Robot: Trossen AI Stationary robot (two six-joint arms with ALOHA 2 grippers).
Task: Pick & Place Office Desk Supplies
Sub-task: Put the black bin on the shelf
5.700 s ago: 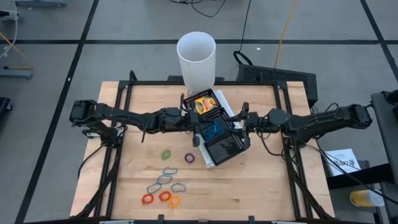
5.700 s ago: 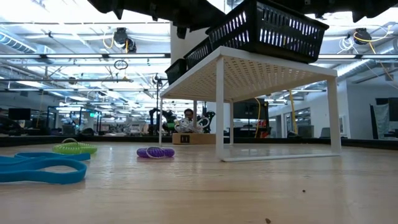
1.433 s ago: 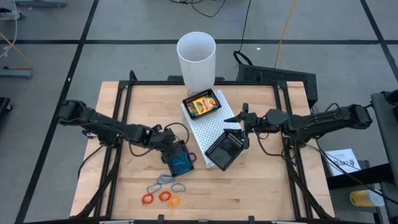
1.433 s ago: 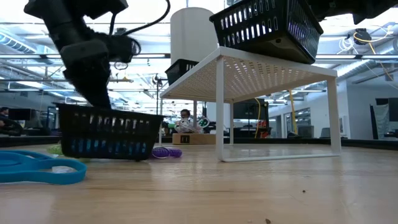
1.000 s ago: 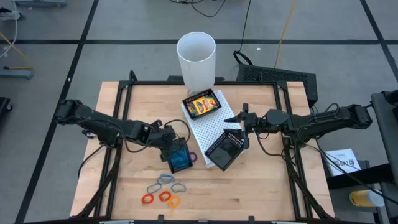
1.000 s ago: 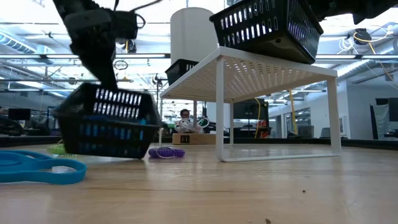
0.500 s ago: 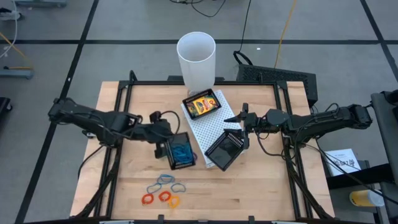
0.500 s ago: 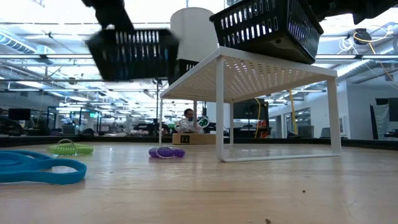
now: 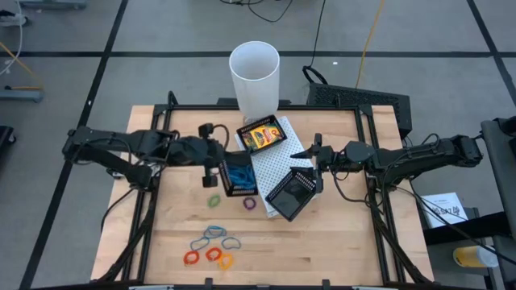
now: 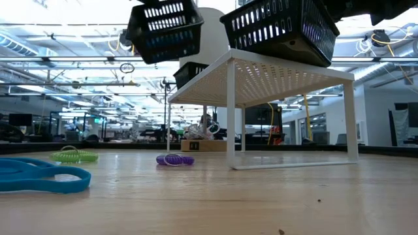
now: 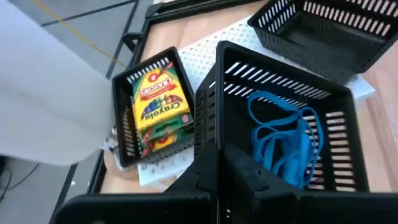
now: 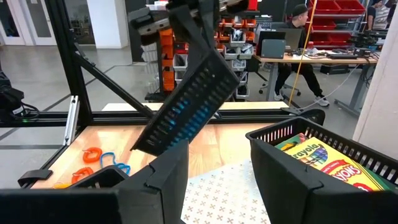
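left arm: reaches in from the table's left edge toward the centre, stretched nearly level, raised off the table
left gripper [image 9: 222,167]: fingers closed, clamped on a basket [image 9: 239,176] rim, holding it in the air
right arm: reaches in from the right edge, nearly straight, pointing left
right gripper [image 9: 311,153]: near the centre, fingers [image 12: 158,180] apart, gripping nothing

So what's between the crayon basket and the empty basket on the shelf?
Nothing: bare white shelf top separates the crayon basket and the empty basket, per the high view.
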